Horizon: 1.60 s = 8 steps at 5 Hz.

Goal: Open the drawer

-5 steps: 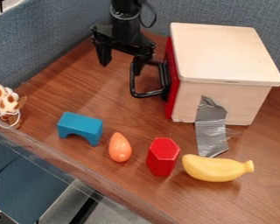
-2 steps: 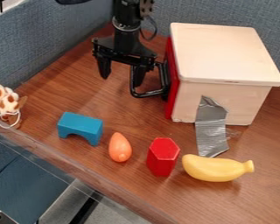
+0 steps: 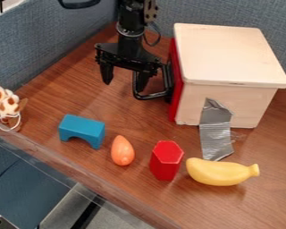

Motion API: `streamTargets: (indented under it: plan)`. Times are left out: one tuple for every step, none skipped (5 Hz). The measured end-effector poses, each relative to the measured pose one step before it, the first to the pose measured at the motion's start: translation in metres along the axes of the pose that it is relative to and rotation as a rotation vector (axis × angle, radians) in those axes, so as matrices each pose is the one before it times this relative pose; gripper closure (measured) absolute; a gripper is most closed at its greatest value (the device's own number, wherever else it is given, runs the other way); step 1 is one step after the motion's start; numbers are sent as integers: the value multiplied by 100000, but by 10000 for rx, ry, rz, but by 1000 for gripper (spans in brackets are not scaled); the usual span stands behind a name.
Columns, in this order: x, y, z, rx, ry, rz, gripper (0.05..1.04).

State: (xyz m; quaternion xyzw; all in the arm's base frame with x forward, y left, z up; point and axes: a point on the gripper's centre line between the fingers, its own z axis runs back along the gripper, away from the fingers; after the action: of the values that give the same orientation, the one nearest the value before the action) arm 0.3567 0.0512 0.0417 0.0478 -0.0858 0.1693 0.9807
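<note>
The gripper (image 3: 125, 83) hangs at the upper middle of the camera view, its two fingers spread wide and pointing down. Its right finger (image 3: 141, 81) stands inside the loop of the black handle (image 3: 151, 95); whether it touches the handle I cannot tell. The left finger is well off to the left, over bare wood. That handle sticks out leftward from the drawer's red front (image 3: 177, 85), which sits flush against the left side of a pale wooden box (image 3: 232, 56). The drawer is closed.
Along the front lie a blue arch block (image 3: 82, 129), an orange toy (image 3: 122, 150), a red hexagonal block (image 3: 166, 160) and a yellow banana (image 3: 221, 171). Silver tape (image 3: 216, 132) runs from the box to the table (image 3: 68, 85). A spotted toy (image 3: 6, 106) sits at the left edge.
The gripper has come down and slightly toward the camera, its right finger now lower within the handle's loop. The box, drawer and loose toys have stayed in place.
</note>
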Motion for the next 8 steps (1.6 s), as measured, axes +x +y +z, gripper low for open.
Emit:
streamTargets:
  plan:
    - [92,-349,-391,-30,-82,-94,407]
    - [12,-424,-205,66,-79,-30,700]
    - [194,-43,-162,-46,-112,132,883]
    - [68,-36,-52,-19,-42,29,917]
    - [-201,97,-139,8,14,-7,921]
    - [-482,351,-310,70,144,33,921]
    - [-409,846,-51,97,86,138,921]
    - [-265,520,-56,41,51,100,922]
